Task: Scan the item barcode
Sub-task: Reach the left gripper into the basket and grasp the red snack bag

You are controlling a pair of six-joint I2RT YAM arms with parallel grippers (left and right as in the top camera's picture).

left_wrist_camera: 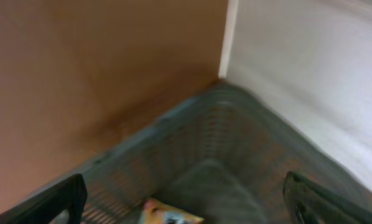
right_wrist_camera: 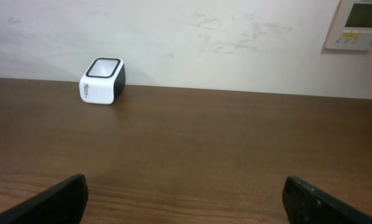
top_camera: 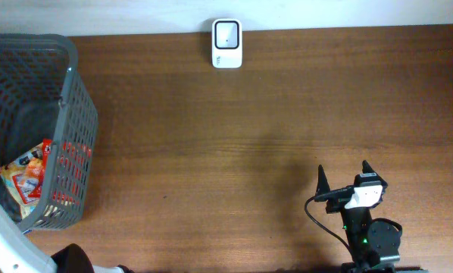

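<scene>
Both your left tool (left_wrist_camera: pixel 186 204) and right tool (top_camera: pixel 343 179) stood wide open, holding nothing. With the packet (top_camera: pixel 29 179) lying low in the basket (top_camera: pixel 69 76) at the left, you risked snagging the mesh, or crumpling the barcode before reaching the far scanner (top_camera: pixel 227 44).

The white scanner (right_wrist_camera: pixel 102 81) sits midway along the wooden table (right_wrist_camera: pixel 204 143) by the wall (right_wrist_camera: pixel 204 37), fingers (right_wrist_camera: pixel 55 202) spread wide.
</scene>
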